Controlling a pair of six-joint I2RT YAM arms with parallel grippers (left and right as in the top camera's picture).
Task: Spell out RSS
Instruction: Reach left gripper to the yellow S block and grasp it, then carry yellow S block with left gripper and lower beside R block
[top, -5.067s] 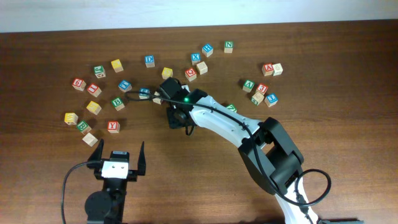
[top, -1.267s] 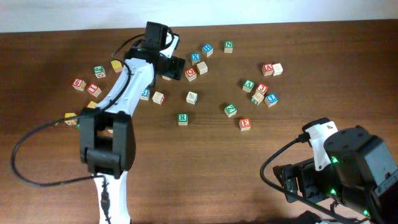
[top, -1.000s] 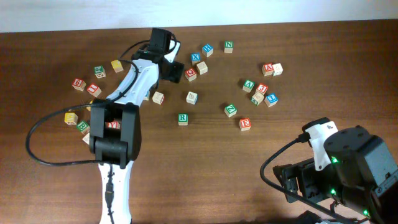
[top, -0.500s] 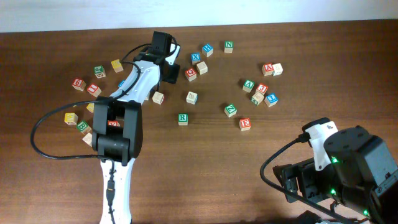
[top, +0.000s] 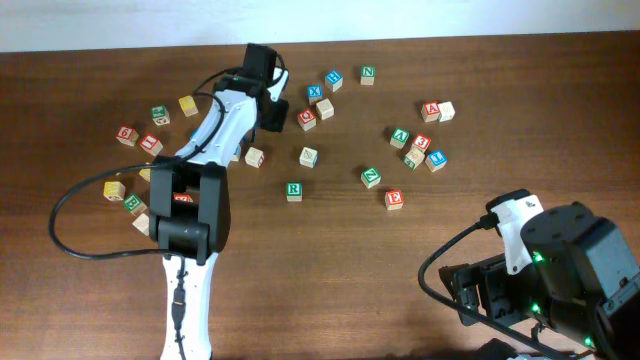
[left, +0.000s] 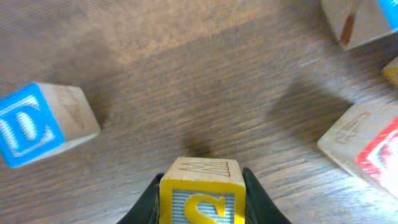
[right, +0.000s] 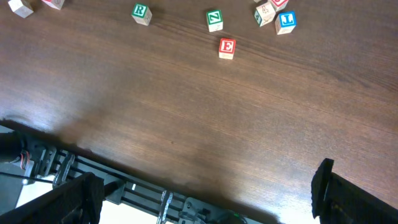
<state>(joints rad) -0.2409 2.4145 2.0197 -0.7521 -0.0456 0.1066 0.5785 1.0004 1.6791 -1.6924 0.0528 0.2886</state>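
Observation:
A yellow S block (left: 202, 190) sits between the black fingers (left: 149, 200) of my left gripper (left: 202, 202), which is shut on it. The S faces the left wrist camera. I cannot tell whether the block rests on the wood. From overhead, the left gripper (top: 270, 112) is at the back of the table among scattered letter blocks. A green R block (top: 293, 190) (right: 141, 12) lies alone near the table's middle. My right gripper (right: 208, 193) hangs open and holds nothing over the front right edge.
A blue block (left: 37, 127) lies left of the held block and a red-faced one (left: 367, 146) to its right. A red E (top: 394, 199) and green Z (top: 370, 177) lie right of the R. More blocks cluster at far left (top: 140, 170) and back right (top: 420, 145).
The left gripper's fingers have drawn together around the yellow S block at the back of the table. The right arm has moved up and away to the front right.

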